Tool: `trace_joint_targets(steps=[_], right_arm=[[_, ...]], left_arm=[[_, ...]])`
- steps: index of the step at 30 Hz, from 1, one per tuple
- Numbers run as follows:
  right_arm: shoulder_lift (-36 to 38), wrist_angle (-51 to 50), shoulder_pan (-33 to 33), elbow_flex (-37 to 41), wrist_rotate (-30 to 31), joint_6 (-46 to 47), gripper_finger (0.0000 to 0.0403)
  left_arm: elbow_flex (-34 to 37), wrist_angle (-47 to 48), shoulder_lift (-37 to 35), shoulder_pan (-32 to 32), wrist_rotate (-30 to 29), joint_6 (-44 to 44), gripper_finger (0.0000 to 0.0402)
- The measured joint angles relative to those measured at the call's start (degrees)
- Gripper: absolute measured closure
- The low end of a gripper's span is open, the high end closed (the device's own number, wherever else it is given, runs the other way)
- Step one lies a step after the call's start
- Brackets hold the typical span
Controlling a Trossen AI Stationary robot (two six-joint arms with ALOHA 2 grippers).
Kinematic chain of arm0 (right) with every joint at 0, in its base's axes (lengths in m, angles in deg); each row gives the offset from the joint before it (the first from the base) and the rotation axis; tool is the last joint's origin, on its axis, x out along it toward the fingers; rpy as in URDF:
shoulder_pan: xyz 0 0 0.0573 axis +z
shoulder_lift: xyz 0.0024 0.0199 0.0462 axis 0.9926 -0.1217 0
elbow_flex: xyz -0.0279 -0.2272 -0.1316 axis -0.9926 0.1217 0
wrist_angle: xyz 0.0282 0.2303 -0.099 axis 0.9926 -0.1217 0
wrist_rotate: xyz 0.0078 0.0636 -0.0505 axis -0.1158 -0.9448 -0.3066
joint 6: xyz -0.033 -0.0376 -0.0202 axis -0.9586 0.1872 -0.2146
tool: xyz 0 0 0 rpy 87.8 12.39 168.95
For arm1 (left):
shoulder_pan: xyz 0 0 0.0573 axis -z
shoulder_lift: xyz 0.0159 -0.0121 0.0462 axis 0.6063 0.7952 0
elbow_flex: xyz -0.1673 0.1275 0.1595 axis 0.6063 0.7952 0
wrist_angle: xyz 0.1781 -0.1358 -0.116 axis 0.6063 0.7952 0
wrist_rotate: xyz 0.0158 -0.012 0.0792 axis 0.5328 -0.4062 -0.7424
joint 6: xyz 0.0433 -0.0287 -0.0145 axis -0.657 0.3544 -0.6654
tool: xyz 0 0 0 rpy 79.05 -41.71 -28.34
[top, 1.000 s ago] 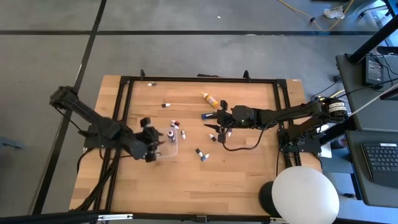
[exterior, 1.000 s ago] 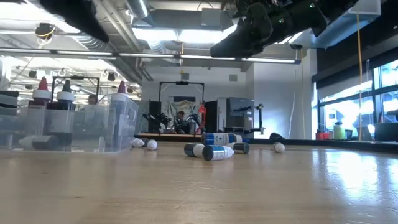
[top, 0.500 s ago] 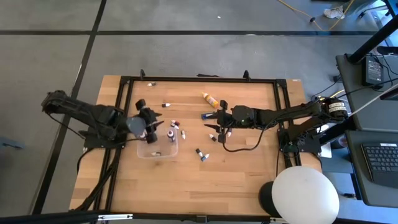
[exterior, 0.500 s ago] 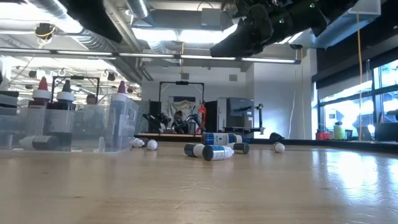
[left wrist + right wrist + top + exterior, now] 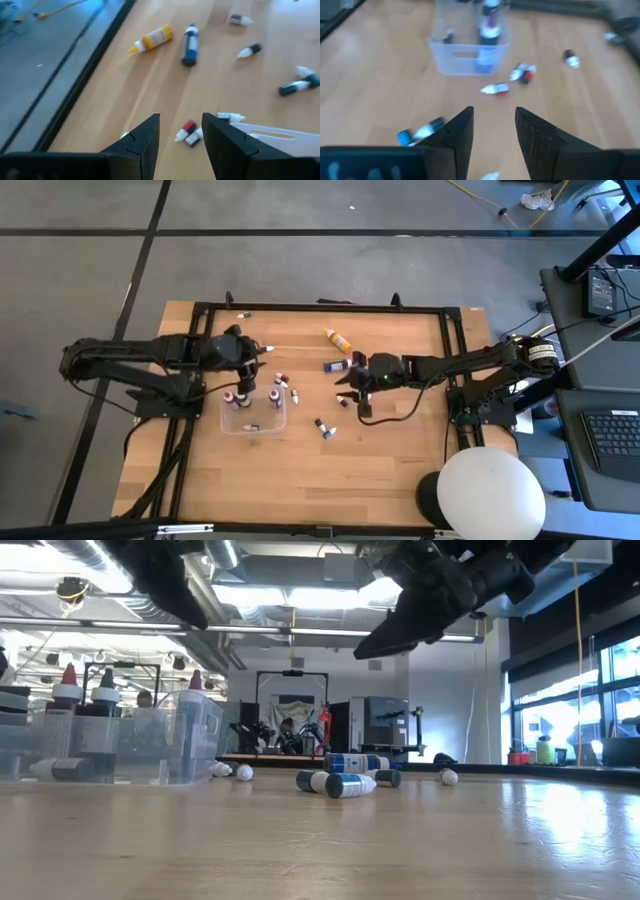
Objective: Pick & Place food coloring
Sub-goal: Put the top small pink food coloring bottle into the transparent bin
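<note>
Over the wooden surface [image 5: 300, 470], both arms hang clear of the wood. The left gripper [image 5: 250, 356] is just beyond the far edge of the clear plastic tray [image 5: 254, 426], and its wrist view shows the two dark fingers [image 5: 145, 142] parted with nothing between them. The right gripper [image 5: 352, 379] hovers near the middle of the surface, among the scattered food coloring; its fingers [image 5: 457, 132] are likewise spread and empty. Several food coloring bottles [image 5: 274, 396] stand upright inside the tray (red and dark caps show above its wall in the low view), and one small one lies flat on its floor. The rest lie loose on the wood: a larger yellow bottle [image 5: 335, 338] and a blue bottle [image 5: 334, 365] toward the far side, a red pair [image 5: 281, 379] just beyond the tray's far right corner, a dark-capped one [image 5: 268, 348] close to the left gripper, two blue ones [image 5: 325, 427] to the right of the tray, and a tiny one [image 5: 242, 314] near the far frame rail. At the near right corner of the surface sits a large white dome [image 5: 490, 492].
</note>
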Motion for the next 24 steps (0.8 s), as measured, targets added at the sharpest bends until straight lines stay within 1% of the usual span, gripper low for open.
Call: trace_joint_targets(steps=[3, 5, 10, 14, 19, 22, 24], right_arm=[[0.0, -0.1, 0.0, 0.0, -0.9, 0.0, 0.0255], [0.0, -0.1, 0.0, 0.0, -0.8, 0.0, 0.0255], [0.0, -0.1, 0.0, 0.0, -0.7, -0.1, 0.0255], [0.0, -0.1, 0.0, 0.0, -0.6, -0.3, 0.0255], [0.0, -0.1, 0.0, 0.0, -0.6, -0.4, 0.0255], [-0.7, 0.0, 0.0, 0.0, -0.6, -0.4, 0.0255], [-1.6, 0.3, 0.0, 0.0, -0.6, -0.4, 0.0255]], left_arm=[[0.0, -2.8, 0.0, -4.5, 5.9, -3.9, 0.0258], [0.0, -3.5, 0.2, -8.0, 8.5, -6.1, 0.0258], [0.0, -3.5, 0.8, -16.6, 17.0, -12.6, 0.0258], [0.0, -3.9, 2.6, -22.3, 23.2, -15.9, 0.0257], [0.0, -5.4, 7.3, -28.2, 24.0, -19.9, 0.0242], [0.0, -6.2, 11.4, -31.2, 24.5, -21.2, 0.0222], [0.0, -6.1, 14.5, -33.4, 26.5, -22.3, 0.0206]])
